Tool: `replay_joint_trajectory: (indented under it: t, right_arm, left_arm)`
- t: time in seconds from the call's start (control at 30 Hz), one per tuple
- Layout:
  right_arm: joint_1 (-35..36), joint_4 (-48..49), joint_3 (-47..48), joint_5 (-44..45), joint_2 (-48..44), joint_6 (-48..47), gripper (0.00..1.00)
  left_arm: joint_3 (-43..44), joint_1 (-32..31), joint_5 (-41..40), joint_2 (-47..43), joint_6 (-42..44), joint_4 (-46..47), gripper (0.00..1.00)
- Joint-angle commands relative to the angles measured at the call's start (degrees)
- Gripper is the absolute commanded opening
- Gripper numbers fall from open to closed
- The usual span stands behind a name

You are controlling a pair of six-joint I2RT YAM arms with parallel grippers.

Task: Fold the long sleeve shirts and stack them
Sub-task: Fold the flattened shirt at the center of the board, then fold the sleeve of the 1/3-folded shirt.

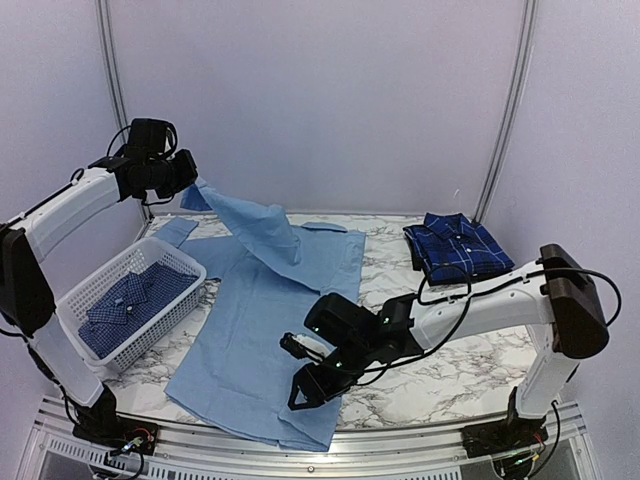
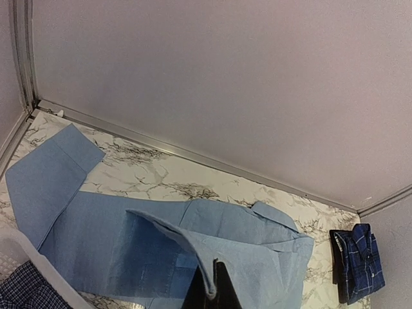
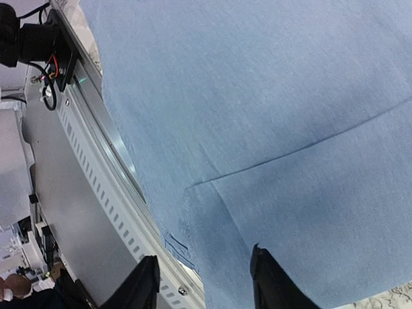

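Table: white marble top (image 1: 470,370) with pale walls round it, and my two arms bolted at the near edge.

Blue shirt: the light blue shirt (image 1: 262,330) lies spread on the table with one part lifted up by my left gripper, collar at the far side, hem at the near edge.

Left gripper: my left gripper (image 1: 183,172) is up high at the far left. It is pinched tight on one part of the blue shirt, and the cloth hangs down from it to the table like a tent.

Right gripper: my right gripper (image 1: 308,385) is low over the near hem, fingers (image 3: 143,283) about half open with nothing between them. The hem sits just under and ahead of them.

Plaid shirt: the plaid shirt (image 1: 458,246) is folded already, far off to the right of my right gripper.

Basket: the white basket (image 1: 75,298) is below my left gripper, with the check shirt (image 1: 135,300) inside.

How I do it well: I think I am folding a side in. I would carry the left gripper across toward the middle slowly, then lower it so the cloth lies smooth.

Watch out: I would press the right gripper down so the shirt body cannot slide or bunch up.
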Motion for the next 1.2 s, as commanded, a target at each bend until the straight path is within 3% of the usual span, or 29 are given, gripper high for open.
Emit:
replay_joint_trajectory:
  t: [0.0,0.3,0.5,0.63,0.77,1.17]
  right_arm:
    - [-0.15,-2.31,4.06,3.62,-3.57,-2.12,0.55]
    - [-12.25,-3.44,2.28,14.78,-11.37,-3.2,0.55]
    - [-27.21,6.28,2.28,15.07,-11.67,-3.52,0.39]
    - [-34.5,11.06,7.18,14.05,-5.76,-4.58,0.25]
    - [-39.54,14.11,14.03,12.56,2.53,-6.16,0.18]
    - [-44.17,13.02,37.16,6.45,28.39,-5.59,0.14]
  left_arm:
    - [1.51,0.32,0.58,-1.2,0.42,-0.77,0.0]
    - [1.41,0.28,1.36,-1.48,0.42,-0.77,0.0]
    - [0.99,0.34,2.79,-1.03,0.41,-0.68,0.0]
    - [0.44,0.31,4.0,-1.4,0.65,-0.68,0.0]
    - [-0.61,0.34,4.01,-2.53,1.3,-0.42,0.0]
    - [-2.59,0.3,1.12,-7.7,3.45,-0.07,0.0]
